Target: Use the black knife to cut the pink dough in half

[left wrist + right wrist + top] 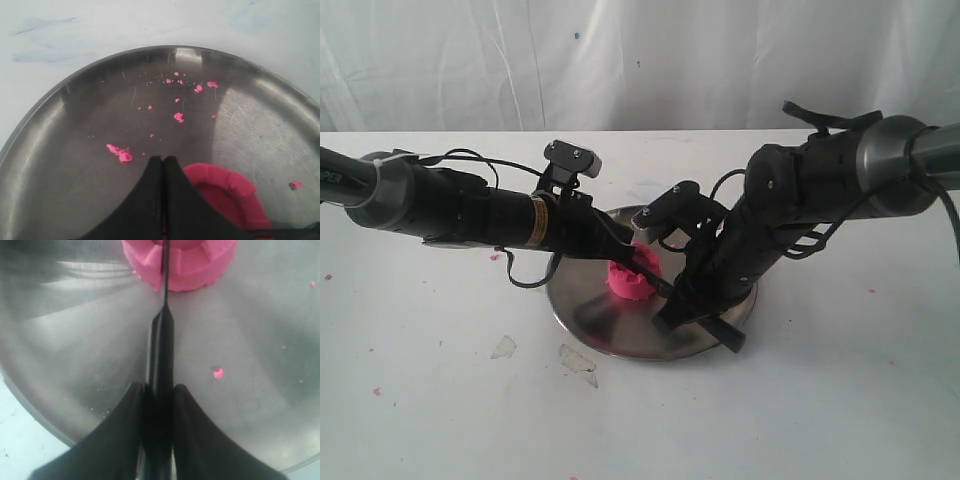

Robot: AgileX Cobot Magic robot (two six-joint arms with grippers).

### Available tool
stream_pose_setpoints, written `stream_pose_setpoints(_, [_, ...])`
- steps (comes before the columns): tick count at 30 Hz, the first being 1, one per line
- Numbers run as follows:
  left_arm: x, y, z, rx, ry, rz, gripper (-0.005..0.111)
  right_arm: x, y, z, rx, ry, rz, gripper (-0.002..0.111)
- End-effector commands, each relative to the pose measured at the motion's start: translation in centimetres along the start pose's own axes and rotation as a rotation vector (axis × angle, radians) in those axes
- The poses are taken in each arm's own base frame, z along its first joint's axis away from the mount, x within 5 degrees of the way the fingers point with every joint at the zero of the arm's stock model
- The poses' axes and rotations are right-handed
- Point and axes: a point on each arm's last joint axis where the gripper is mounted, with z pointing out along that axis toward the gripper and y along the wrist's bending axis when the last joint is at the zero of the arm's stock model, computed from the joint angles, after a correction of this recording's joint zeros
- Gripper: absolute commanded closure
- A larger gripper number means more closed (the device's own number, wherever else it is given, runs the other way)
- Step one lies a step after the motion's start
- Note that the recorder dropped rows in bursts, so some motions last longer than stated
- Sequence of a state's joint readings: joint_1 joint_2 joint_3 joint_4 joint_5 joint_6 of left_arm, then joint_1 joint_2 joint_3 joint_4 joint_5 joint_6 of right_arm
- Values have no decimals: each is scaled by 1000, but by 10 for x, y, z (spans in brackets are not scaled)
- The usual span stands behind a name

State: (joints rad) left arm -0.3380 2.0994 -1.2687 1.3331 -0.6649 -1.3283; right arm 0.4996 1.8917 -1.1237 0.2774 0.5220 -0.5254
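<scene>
Item, one white desk [840,400], backed by hanging white cloth [620,60], with a round steel plate [588,322] lying flat near its middle. Item, one pink dough [630,281], a small bright lump with a notched top, which sat on the plate a little towards the left arm's side of centre and appeared to be in one piece. Item, one black knife [161,352], slim and dark throughout, with its handle clamped in the right pincer [160,388]. Both fingers were pressed against the handle's sides and the blade ran straight out from them, low over the steel. The thin edge of the blade met the near side of the dough at one of the notches and rose into the top; how deep it had gone could not be told. Item, the left pincer [163,160], fingers closed flat against each other with nothing seen between them, hanging low over the plate just beside the dough. Whether it touched the lump could not be told. Item, scattered pink crumbs [120,153] on the bare steel beyond the left pincer, and a few more specks on the desk. Item, two clear scraps [578,360] on the desk just outside the plate's rim, of a material that could not be made out.
</scene>
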Motion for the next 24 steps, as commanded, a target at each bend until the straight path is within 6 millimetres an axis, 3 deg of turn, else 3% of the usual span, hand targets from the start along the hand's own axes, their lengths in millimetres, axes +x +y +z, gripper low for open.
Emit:
stream_pose_setpoints(1, [1,0,1,1,12,12,107,0,0,0,-5,8,-4,108])
stream_pose_setpoints(24, [18,5,6,-26,113,25,107,-2,1,-7,0,-8,-6,108])
